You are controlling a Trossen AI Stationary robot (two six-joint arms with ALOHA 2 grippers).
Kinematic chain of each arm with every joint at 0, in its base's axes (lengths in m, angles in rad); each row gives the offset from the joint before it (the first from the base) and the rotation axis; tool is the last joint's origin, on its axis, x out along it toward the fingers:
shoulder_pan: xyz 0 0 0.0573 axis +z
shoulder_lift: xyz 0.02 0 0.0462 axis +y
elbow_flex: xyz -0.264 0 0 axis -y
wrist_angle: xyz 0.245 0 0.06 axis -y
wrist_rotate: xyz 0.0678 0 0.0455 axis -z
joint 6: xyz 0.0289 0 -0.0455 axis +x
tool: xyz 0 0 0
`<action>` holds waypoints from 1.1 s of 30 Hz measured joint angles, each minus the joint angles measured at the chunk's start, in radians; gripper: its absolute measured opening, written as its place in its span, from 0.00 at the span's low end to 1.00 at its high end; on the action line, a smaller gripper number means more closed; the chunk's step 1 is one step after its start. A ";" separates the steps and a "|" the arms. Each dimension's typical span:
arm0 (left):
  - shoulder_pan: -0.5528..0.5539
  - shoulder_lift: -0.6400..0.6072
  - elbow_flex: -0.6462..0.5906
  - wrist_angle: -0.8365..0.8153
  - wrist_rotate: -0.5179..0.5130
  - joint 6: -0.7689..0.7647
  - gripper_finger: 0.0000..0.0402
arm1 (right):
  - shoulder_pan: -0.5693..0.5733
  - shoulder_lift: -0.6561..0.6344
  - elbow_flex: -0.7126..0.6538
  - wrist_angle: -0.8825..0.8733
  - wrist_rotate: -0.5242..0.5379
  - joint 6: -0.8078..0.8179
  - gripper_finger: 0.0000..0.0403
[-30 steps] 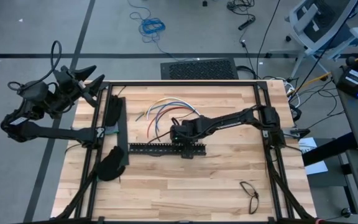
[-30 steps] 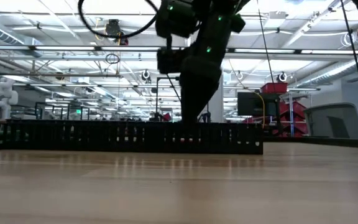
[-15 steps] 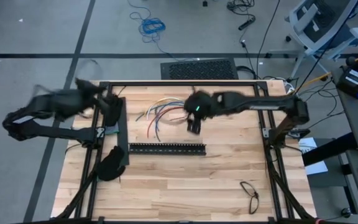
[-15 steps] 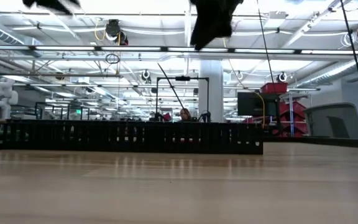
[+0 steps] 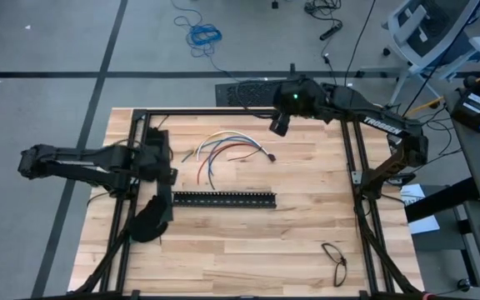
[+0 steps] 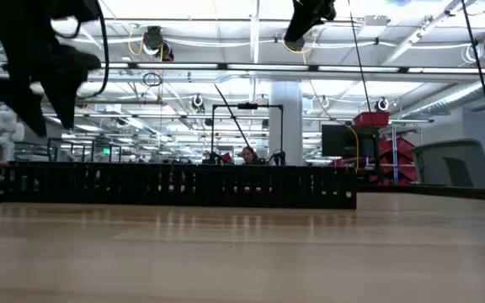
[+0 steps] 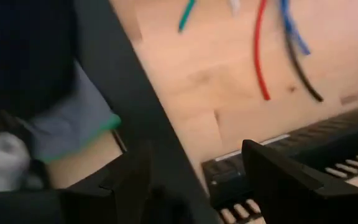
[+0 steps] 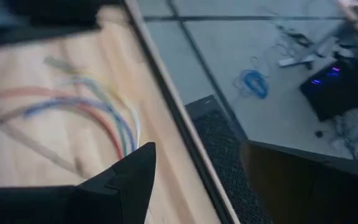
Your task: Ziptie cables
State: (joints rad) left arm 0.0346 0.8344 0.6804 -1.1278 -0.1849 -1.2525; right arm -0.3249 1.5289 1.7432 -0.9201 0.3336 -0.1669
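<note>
The cables (image 5: 223, 150), a loose fan of red, blue, white and yellow-green wires, lie flat on the wooden table's far middle. They also show in the left wrist view (image 7: 263, 56) and the right wrist view (image 8: 92, 112). A thin dark strip (image 7: 303, 71), perhaps a ziptie, lies beside the blue wire. My left gripper (image 5: 163, 164) hangs open over the table's left side, pointing steeply down above a black bar (image 7: 135, 106). My right gripper (image 5: 277, 127) is open and raised high over the far edge, with nothing between its fingers (image 8: 135, 174).
A long black slotted bar (image 5: 223, 199) lies across the table's middle. A second black bar (image 5: 158, 179) and black gloves (image 5: 148, 218) sit at the left. A dark loop (image 5: 334, 260) lies near the right front. A black frame (image 5: 240, 111) runs around the table.
My right gripper has risen from the slotted bar and swung up toward the table's far edge and somewhat to the right. My left arm has swung in from beyond the far left corner and come down over the left side, turning to point downward. The slotted bar has stayed put.
</note>
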 joint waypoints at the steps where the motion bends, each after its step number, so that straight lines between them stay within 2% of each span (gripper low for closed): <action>1: -0.005 0.010 -0.031 0.047 0.016 -0.043 0.61 | -0.012 -0.001 0.000 -0.017 -0.025 -0.032 0.57; 3: -0.009 0.030 -0.076 0.150 0.039 -0.099 0.61 | -0.033 -0.001 0.000 -0.034 -0.078 -0.078 0.57; 5: -0.010 0.053 -0.099 0.176 0.056 -0.146 0.61 | -0.055 -0.001 0.000 -0.036 -0.120 -0.120 0.57; 8: -0.009 0.098 -0.100 0.143 0.070 -0.207 0.61 | -0.078 -0.001 0.000 -0.036 -0.165 -0.161 0.57; 12: -0.009 0.167 -0.101 0.077 0.058 -0.208 0.61 | -0.104 -0.001 0.000 -0.034 -0.217 -0.177 0.57; 18: -0.008 0.248 -0.100 0.102 0.029 -0.097 0.61 | -0.122 -0.001 0.000 0.005 -0.231 -0.163 0.57; 24: -0.008 0.268 -0.100 0.193 0.030 -0.091 0.61 | -0.126 -0.001 0.000 0.042 -0.232 -0.160 0.57; 26: -0.008 0.268 -0.100 0.209 0.033 -0.021 0.61 | -0.126 -0.001 0.000 0.046 -0.232 -0.166 0.57; 29: -0.008 0.268 -0.097 0.214 0.051 0.050 0.61 | -0.130 -0.001 0.000 0.049 -0.232 -0.176 0.57; 33: -0.008 0.280 -0.097 0.216 0.098 0.062 0.62 | -0.130 -0.001 0.000 0.049 -0.232 -0.197 0.57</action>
State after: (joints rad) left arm 0.0261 1.1145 0.5835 -0.9119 -0.0866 -1.1900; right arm -0.4547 1.5276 1.7428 -0.8709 0.1017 -0.3639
